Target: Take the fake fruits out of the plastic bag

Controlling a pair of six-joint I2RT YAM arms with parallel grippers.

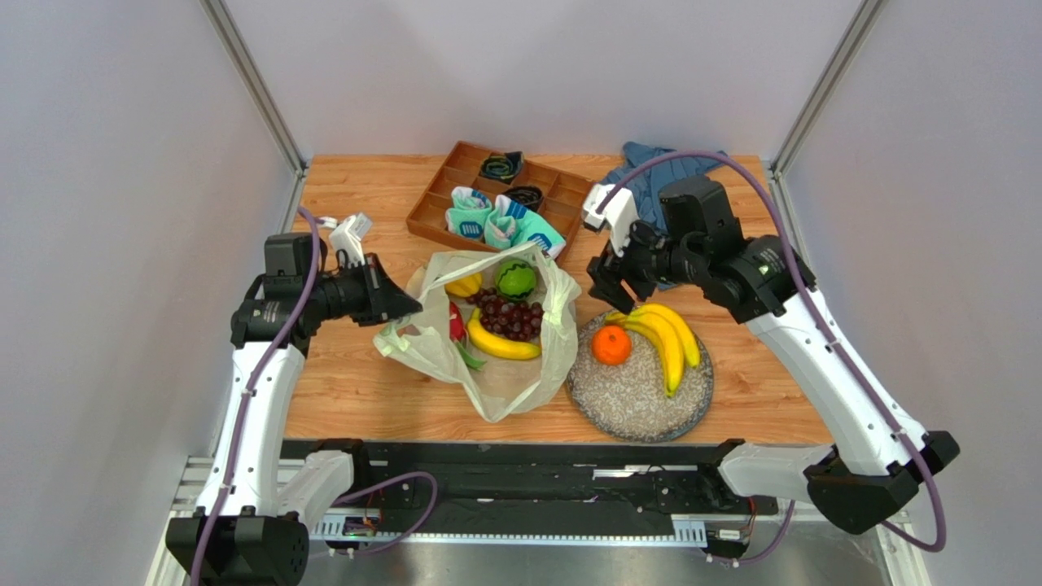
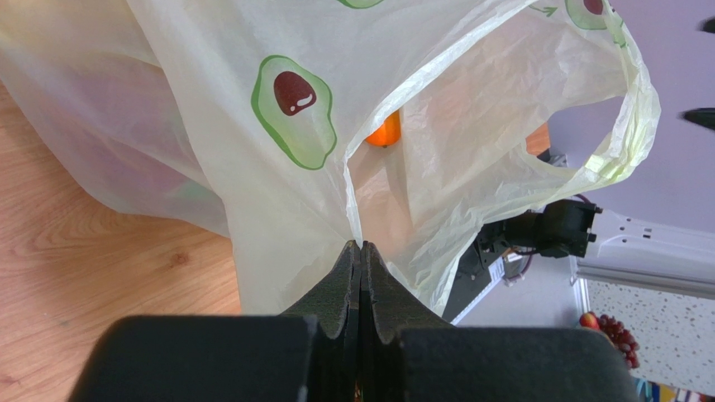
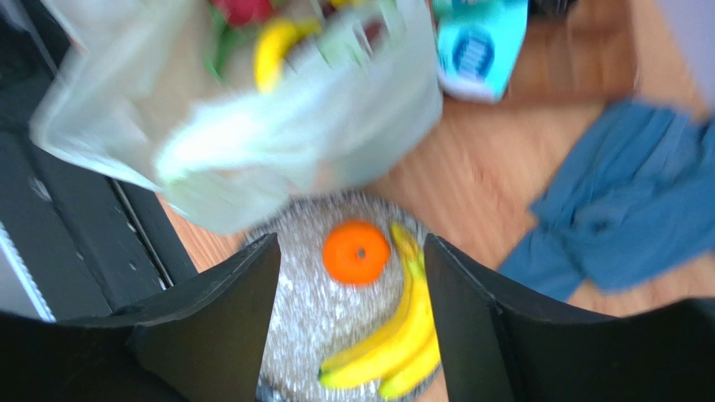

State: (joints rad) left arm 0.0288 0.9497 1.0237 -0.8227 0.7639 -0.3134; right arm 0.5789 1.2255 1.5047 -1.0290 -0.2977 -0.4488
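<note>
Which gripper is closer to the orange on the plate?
Right. The right gripper hovers high up behind the orange; the left gripper is beyond the plastic bag, pinching its edge.

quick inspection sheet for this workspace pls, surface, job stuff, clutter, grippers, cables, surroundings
surface: wooden table, speckled plate at its near right
job's things: plastic bag open, holding a banana, grapes and green fruit; orange and banana bunch lie on the plate
clutter: tray with rolled socks at the back; blue cloth behind the right arm
grippers: left gripper shut on the bag's edge; right gripper open, empty, high up behind the plate
cables: purple cable looped over the right arm
surroundings: plain pale walls, metal frame posts at the corners
</note>
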